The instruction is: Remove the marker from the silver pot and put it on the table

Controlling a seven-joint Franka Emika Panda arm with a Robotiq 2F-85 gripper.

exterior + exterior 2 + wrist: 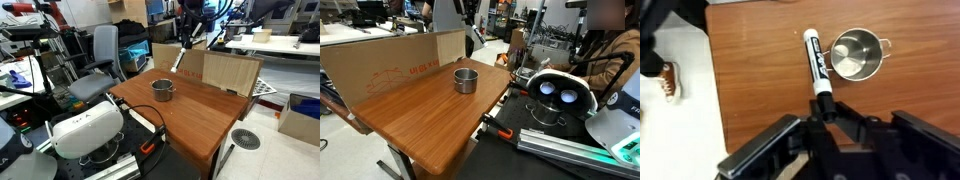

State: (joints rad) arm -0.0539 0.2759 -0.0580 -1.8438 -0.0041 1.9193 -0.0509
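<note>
Marker [817,68] out of the silver pot [855,55] and hanging from the gripper [826,108], wrist view: the fingers are clamped on the pen's dark lower end, and its whitish body points away from them. It shows just beside the pot and clear of the rim. Bare reddish-brown table [760,60] runs past the marker on the side away from the pot and ends at a straight edge, with pale floor beyond.

In an exterior view, the gripper [186,40] is held well above the pot [163,90]. A thin pale sliver below it, most likely the marker [177,58], is in the air and touches nothing. A pale plywood board [230,72] stands behind the pot, and open tabletop [200,110] spreads in front of it.

In an exterior view from across the table, the pot [466,80] stands alone near the far edge. A cardboard sheet [390,70] walls one side, and a long stretch of clear wood [430,120] lies nearer the camera. The dark gripper above and behind the pot is too small here to tell how its fingers stand.

The likely risks are these. A pen pinched at one end may swing or slip. If released from this height, it could bounce back into the pot or roll off the nearby edge. A descent made too close could clip the rim. The broad bare wood away from the pot, short of the edge, looks the safest spot for setting it down.
</note>
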